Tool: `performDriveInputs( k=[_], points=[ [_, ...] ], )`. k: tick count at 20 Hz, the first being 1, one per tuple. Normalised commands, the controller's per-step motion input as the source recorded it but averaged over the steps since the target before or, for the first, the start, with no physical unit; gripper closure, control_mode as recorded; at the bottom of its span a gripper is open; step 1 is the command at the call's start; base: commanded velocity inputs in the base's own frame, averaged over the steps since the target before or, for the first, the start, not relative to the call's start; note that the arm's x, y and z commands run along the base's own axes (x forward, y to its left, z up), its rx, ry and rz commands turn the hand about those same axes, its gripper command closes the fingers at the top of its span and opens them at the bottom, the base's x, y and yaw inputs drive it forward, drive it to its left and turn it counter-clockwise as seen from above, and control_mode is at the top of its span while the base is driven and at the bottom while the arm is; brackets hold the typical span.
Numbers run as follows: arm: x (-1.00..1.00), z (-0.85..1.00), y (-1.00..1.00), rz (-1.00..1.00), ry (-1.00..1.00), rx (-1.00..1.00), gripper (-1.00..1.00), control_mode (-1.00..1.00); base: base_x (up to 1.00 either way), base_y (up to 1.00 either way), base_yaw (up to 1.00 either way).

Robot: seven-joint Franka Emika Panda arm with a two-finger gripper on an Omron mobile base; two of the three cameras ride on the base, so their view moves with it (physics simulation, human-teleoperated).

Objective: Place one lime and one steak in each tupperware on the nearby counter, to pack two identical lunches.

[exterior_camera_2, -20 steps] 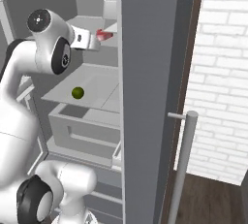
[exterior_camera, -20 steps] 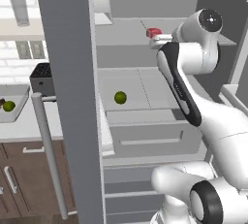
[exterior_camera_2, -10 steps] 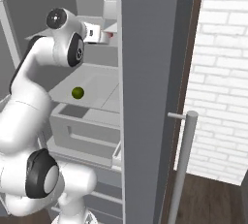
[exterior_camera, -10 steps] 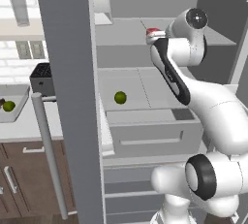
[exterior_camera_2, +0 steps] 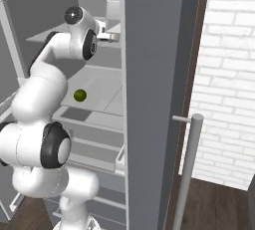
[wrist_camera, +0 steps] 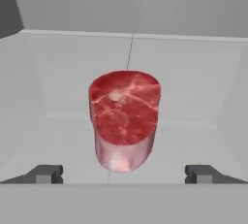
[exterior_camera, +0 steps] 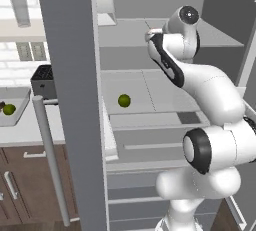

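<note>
Right now we see the gripper (wrist_camera: pixel 124 173) spread wide, its two dark fingertips (wrist_camera: pixel 46 173) standing well apart at the bottom of the hand view, with nothing held between them. Ahead of them, between the tips but not touching either, stands the red-pink steak (wrist_camera: pixel 125 119), a marbled chunk with a paler lower edge, upright on the pale grey fridge shelf (wrist_camera: pixel 193 102).

From the left base view we see the white arm (exterior_camera: pixel 200 82) reaching up into the open fridge, its hand at the upper shelf. One shelf lower lies a lime (exterior_camera: pixel 124 100), resting alone on the flat grey surface above the drawer (exterior_camera: pixel 150 145); the right base view shows the same lime (exterior_camera_2: pixel 79 95) just beside the arm's forearm.

Off to the left, outside the fridge, we see the counter (exterior_camera: pixel 25 132) over dark brown cabinets. A grey tupperware (exterior_camera: pixel 17 117) sits on it with a second lime (exterior_camera: pixel 9 109) inside, and a dark lump just beside that lime which we cannot identify. The black toaster (exterior_camera: pixel 44 81) stands behind the tray. The fridge door (exterior_camera: pixel 75 100) hangs open between the counter and the shelves.
</note>
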Motion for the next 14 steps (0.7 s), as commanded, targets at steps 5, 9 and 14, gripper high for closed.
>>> performDriveInputs(
  k=[5, 9, 14],
  points=[
    [0.88, -0.01, 0.0, 0.0, 0.11, 0.06, -1.0, -1.0, 0.0, 0.0, 0.0],
    [0.85, -0.06, 0.0, 0.0, 0.07, 0.03, -1.0, -1.0, 0.0, 0.0, 0.0],
    [0.14, -0.52, 0.0, -0.01, 0.0, -0.01, -1.0, -1.0, 0.0, 0.0, 0.0]
  ],
)
